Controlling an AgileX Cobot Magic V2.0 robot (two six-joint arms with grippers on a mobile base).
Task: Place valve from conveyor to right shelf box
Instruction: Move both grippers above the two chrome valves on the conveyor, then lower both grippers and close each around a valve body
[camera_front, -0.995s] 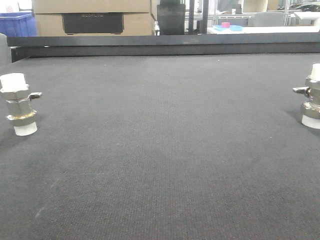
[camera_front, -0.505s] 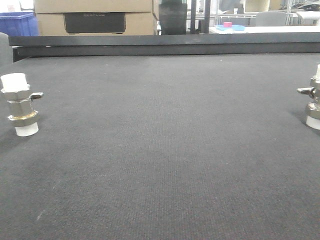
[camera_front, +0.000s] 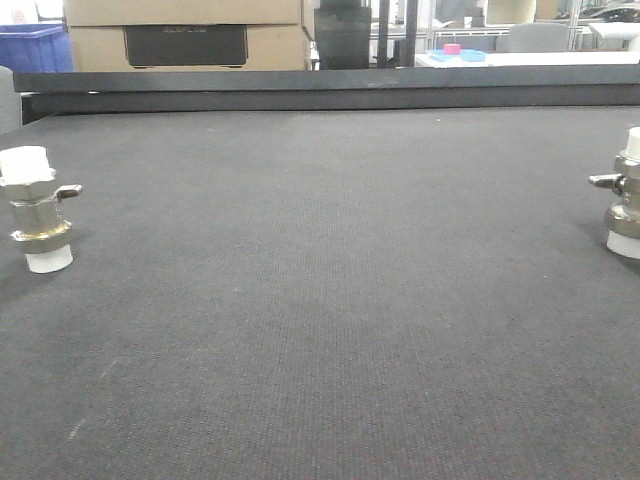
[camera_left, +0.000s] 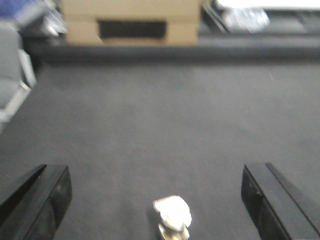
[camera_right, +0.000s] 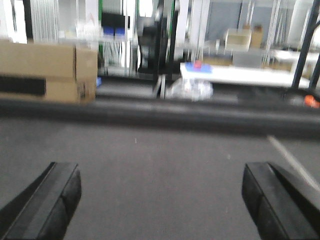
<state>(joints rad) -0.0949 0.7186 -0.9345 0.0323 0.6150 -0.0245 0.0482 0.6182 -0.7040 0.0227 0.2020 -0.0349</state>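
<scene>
The dark grey woven conveyor (camera_front: 320, 300) fills the front view. One metal valve (camera_front: 37, 210) with white end caps stands upright at its left edge, and another valve (camera_front: 625, 195) stands at the right edge, partly cut off. My left gripper (camera_left: 156, 192) is open over the belt. A valve (camera_left: 172, 217) stands low between its fingers (camera_left: 47, 197), touching neither. The right gripper (camera_right: 160, 195) is open too, with only bare conveyor (camera_right: 160, 165) between its fingers (camera_right: 262, 197). The right shelf box is out of view.
A dark rail (camera_front: 320, 88) runs along the belt's far edge. Behind it stand a cardboard box (camera_front: 185, 35), a blue bin (camera_front: 35, 45) and a white table (camera_front: 520, 58). A grey panel (camera_front: 8, 100) rises at the far left.
The front view swayed slightly right and back. Both valves stand where they were on the belt.
</scene>
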